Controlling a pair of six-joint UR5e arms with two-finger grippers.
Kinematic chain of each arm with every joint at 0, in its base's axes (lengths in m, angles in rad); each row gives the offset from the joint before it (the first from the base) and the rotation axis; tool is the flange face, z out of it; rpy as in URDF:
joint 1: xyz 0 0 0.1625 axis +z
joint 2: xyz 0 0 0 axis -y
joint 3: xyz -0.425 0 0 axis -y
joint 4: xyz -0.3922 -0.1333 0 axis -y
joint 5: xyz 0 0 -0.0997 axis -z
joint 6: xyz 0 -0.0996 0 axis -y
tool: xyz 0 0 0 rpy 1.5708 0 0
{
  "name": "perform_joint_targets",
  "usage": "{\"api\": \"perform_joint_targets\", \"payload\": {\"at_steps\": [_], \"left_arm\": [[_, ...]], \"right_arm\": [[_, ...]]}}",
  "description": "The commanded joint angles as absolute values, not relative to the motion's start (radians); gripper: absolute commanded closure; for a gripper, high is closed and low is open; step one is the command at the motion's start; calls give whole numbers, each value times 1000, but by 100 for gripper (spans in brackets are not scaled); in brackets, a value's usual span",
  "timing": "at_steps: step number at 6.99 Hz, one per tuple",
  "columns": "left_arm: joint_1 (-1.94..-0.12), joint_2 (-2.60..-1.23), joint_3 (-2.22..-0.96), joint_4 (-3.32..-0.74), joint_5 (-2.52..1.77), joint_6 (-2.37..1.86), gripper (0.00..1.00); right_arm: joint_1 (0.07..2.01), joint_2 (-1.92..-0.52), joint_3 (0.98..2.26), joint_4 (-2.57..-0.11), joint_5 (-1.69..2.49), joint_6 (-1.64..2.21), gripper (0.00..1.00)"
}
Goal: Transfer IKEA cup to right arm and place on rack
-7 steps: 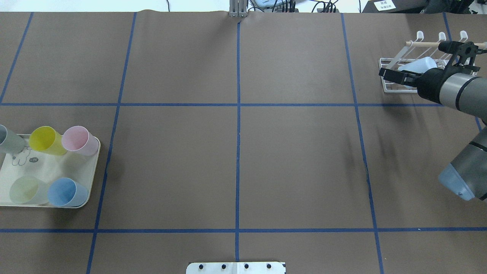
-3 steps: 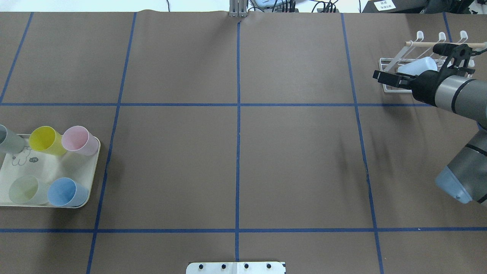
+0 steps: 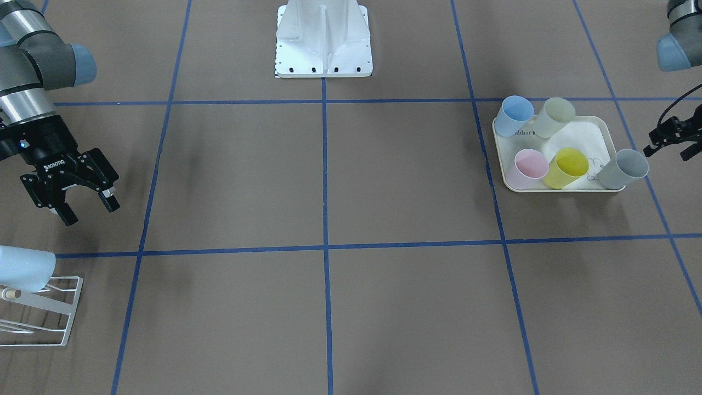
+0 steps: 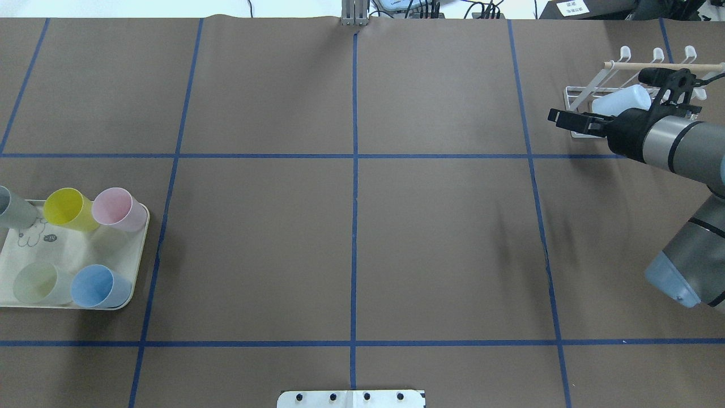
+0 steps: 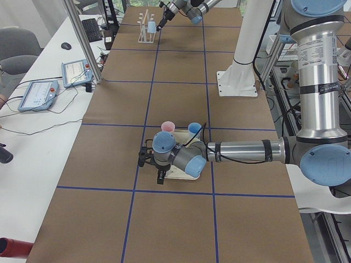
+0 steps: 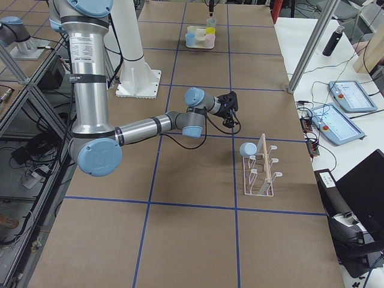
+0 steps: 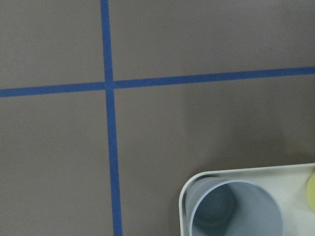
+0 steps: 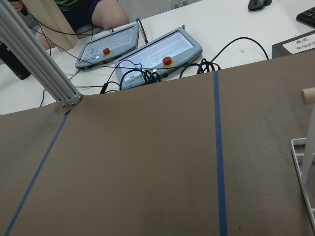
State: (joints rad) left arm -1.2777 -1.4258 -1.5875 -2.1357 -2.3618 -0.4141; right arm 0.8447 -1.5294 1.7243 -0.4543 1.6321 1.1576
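right arm (image 3: 33, 71): silver-grey tubes, pale blue joint caps, black wrist section. right gripper (image 3: 90, 213): black, two-fingered, white "robotiq" lettering. left arm (image 5: 247, 150): same finish, thin black cable strapped along forearm. base (image 3: 323, 38): white pedestal, small black screws.

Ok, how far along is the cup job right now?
Under way: a pale blue cup sits on a peg of the rack. In hand: nothing; the right end effector is open, empty and apart from the rack. Left: probably the other cups; the left gripper is already reaching for the grey one. Five other cups stand on the tray.
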Motion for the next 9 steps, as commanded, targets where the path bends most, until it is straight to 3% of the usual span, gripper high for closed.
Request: {"api": "perform_joint_targets", "payload": {"at_steps": [1,4,5,6,7,8,9], "left_arm": [[-1232,-1430,-1575,-2132,-2356,-422,7],[-1220,-1463,-1522,-2132,-2355,-422,20],[-1220,-1483,-1499,-2132,-2356,-423,38],[-1212,-1489,-1490,-2132,-2356,-425,70],[-1210,-1489,-1493,-2134,-2359,-425,92],[-1210,-1489,-1502,-2134,-2368,-425,100],[-1222,-1465,-1564,-2132,-2406,-425,100]], "right_arm": [[836,-1529,1727,-453,1631,1158,1],[831,-1529,1723,-453,1626,1158,1],[830,-1529,1724,-453,1625,1158,1],[827,-1529,1724,-453,1621,1158,1],[822,-1529,1723,-453,1621,1158,1],[821,-1529,1723,-453,1621,1158,1],[821,-1519,1724,-454,1620,1158,1]]}}
